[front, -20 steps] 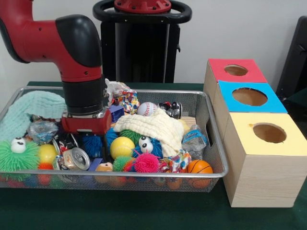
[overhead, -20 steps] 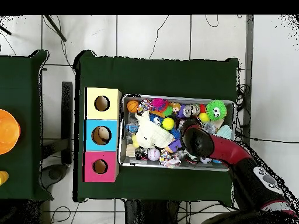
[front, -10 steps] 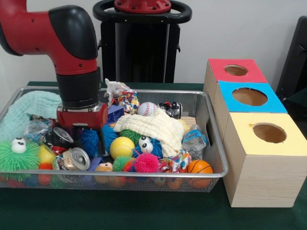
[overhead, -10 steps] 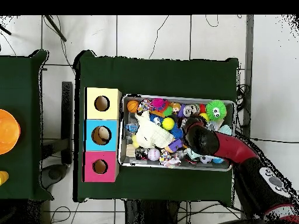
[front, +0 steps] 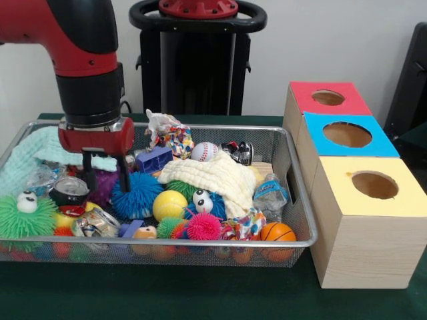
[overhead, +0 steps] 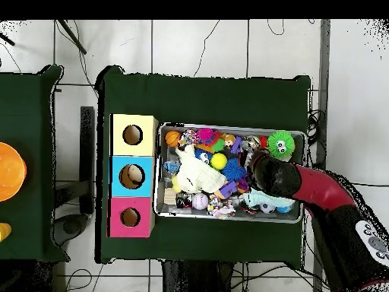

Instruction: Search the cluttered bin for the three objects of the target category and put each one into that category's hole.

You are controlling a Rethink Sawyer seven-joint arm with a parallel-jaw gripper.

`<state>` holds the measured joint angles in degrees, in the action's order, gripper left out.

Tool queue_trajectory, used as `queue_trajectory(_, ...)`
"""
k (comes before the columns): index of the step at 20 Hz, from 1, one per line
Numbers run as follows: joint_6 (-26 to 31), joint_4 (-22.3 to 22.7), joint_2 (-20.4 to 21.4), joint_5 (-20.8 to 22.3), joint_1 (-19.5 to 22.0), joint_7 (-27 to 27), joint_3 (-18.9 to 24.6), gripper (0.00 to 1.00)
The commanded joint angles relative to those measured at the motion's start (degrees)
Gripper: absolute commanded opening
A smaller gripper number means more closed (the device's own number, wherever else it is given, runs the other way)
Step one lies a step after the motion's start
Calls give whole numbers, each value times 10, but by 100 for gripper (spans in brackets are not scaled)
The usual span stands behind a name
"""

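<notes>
Red-and-black arm's gripper has lifted but is still among the clutter at left of the wire mesh bin — fingers apart, nothing held. Purple spiky ball now uncovered beneath; no target retrieved, coloured hole boxes at right untouched.

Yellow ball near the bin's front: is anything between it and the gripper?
Yes. The blue spiky ball sits between the open gripper and the yellow ball. The yellow ball's top is uncovered and the cream cloth lies behind it, so coming down from above looks unobstructed.
</notes>
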<state>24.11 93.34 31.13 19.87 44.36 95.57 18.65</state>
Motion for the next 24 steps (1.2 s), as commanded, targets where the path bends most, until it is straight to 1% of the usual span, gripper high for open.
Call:
queue_trajectory(1,66,-44,9,-12,-10,-3,26,100)
queue_trajectory(19,59,-45,-1,-3,-3,-13,31,100)
queue_trajectory(21,50,-45,-4,-2,-4,-8,31,100)
queue_trajectory(23,36,-43,-10,-11,-12,20,24,100)
queue_trajectory(24,27,-37,-16,-25,-18,47,21,100)
